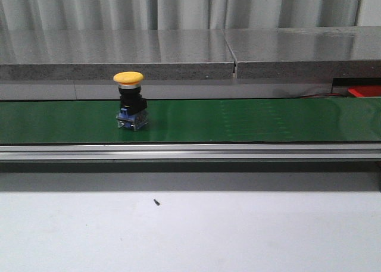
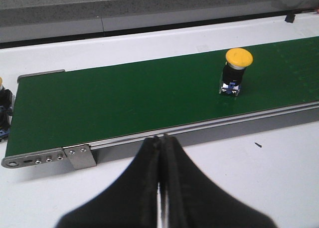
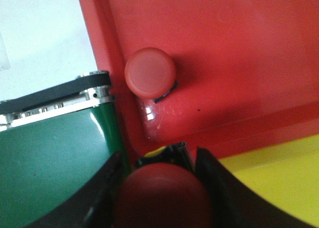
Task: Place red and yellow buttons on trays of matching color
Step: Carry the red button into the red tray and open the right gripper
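Note:
A yellow button (image 1: pixel 130 99) with a black body and blue base stands upright on the green belt (image 1: pixel 238 120), left of centre; the left wrist view also shows this yellow button (image 2: pixel 237 71). My left gripper (image 2: pixel 161 138) is shut and empty, over the white table just before the belt's near rail. My right gripper (image 3: pixel 162 188) is shut on a red button (image 3: pixel 162 195), held above the edge of the red tray (image 3: pixel 239 48). Another red button (image 3: pixel 149 72) stands in that tray. A yellow tray (image 3: pixel 279 178) lies beside the red one. Neither gripper shows in the front view.
The belt's end roller (image 3: pixel 75 96) sits close to the red tray's wall. A further button (image 2: pixel 3 113) is half cut off beyond the belt's other end. A grey ledge (image 1: pixel 119 55) runs behind the belt. White table (image 1: pixel 190 236) lies in front.

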